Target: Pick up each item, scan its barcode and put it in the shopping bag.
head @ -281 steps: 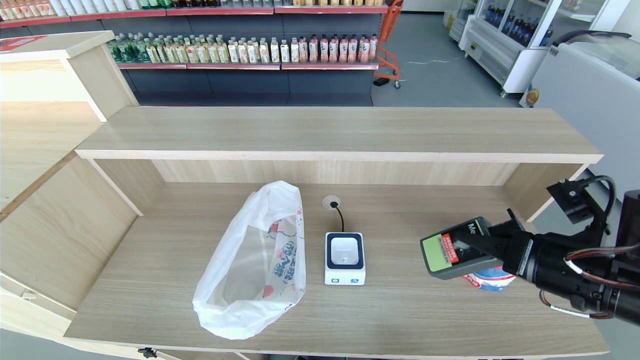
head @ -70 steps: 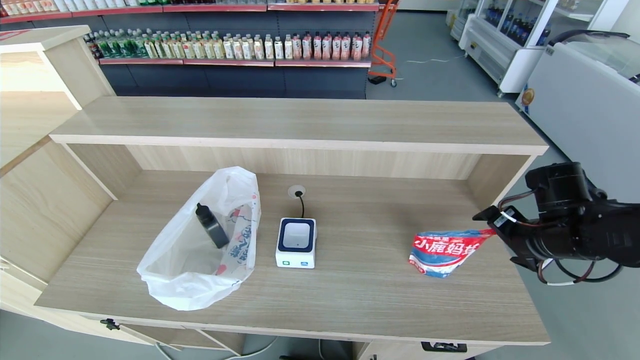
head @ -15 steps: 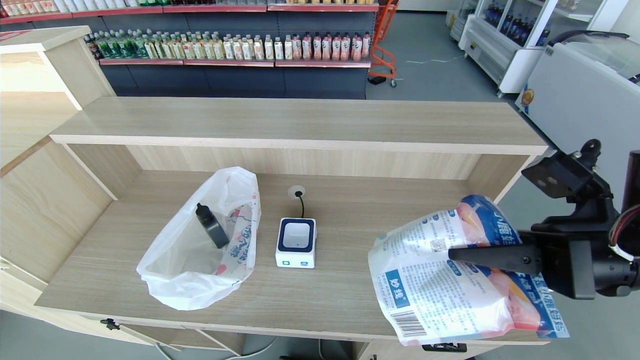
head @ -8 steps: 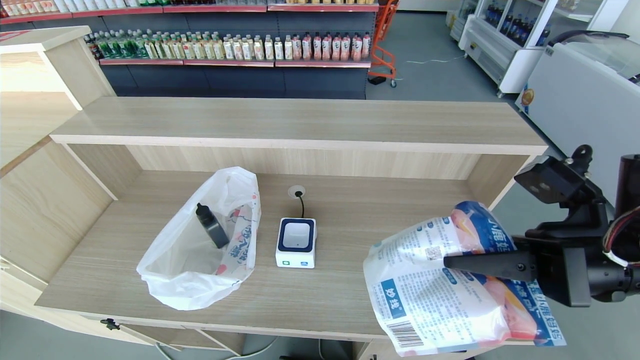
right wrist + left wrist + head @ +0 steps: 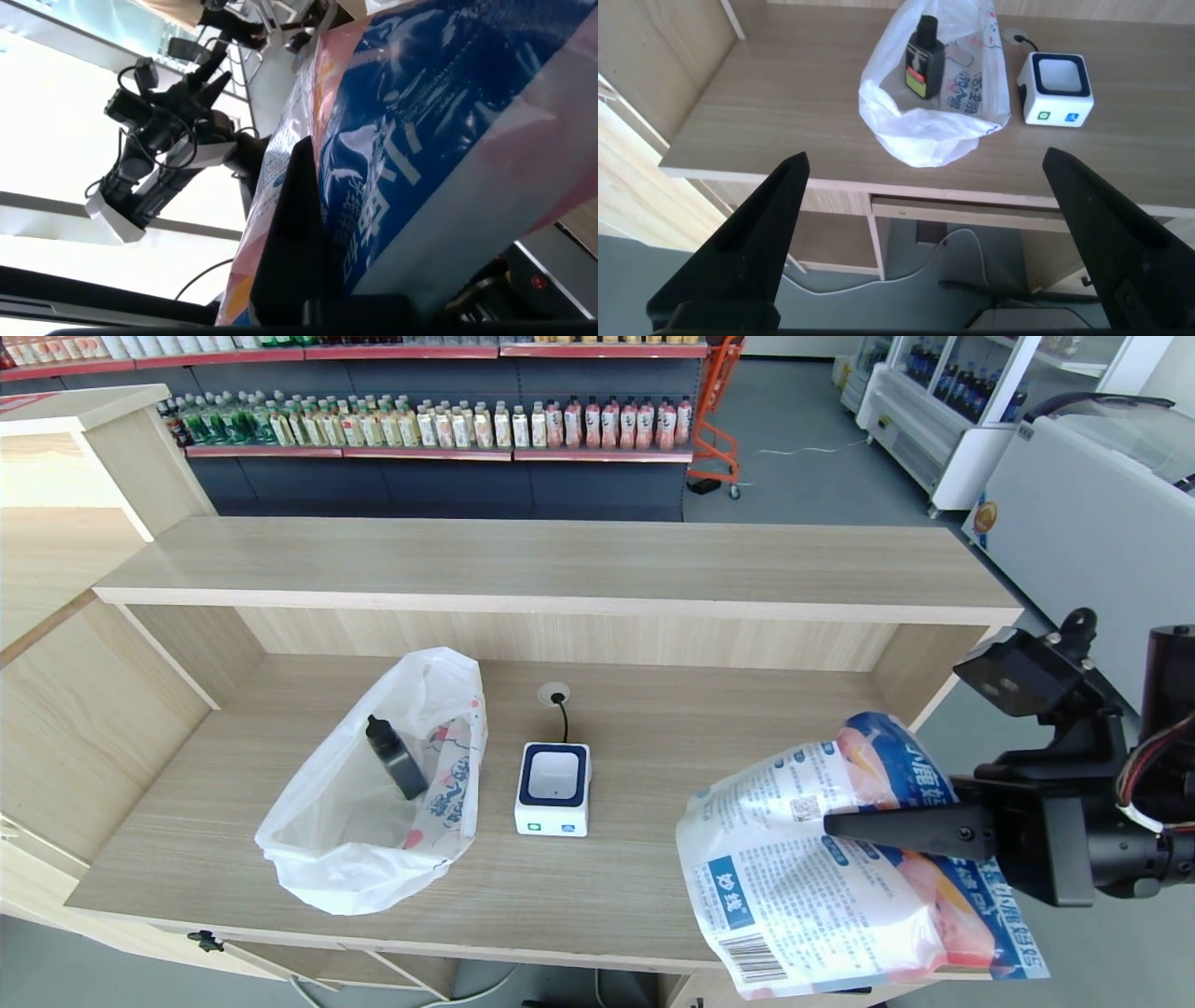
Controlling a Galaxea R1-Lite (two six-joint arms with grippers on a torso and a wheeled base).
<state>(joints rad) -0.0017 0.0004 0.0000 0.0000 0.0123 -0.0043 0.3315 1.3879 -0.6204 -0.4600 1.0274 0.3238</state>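
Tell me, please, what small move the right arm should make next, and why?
Probably swing the pouch left over the scanner, barcode turned downward: the right gripper holds it above the counter's right end, its barcode facing up, away from the scanner window.

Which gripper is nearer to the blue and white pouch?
Right. The right gripper is shut on the pouch over the counter's right end. The left gripper is open, off the counter's front edge by the shopping bag, far away.
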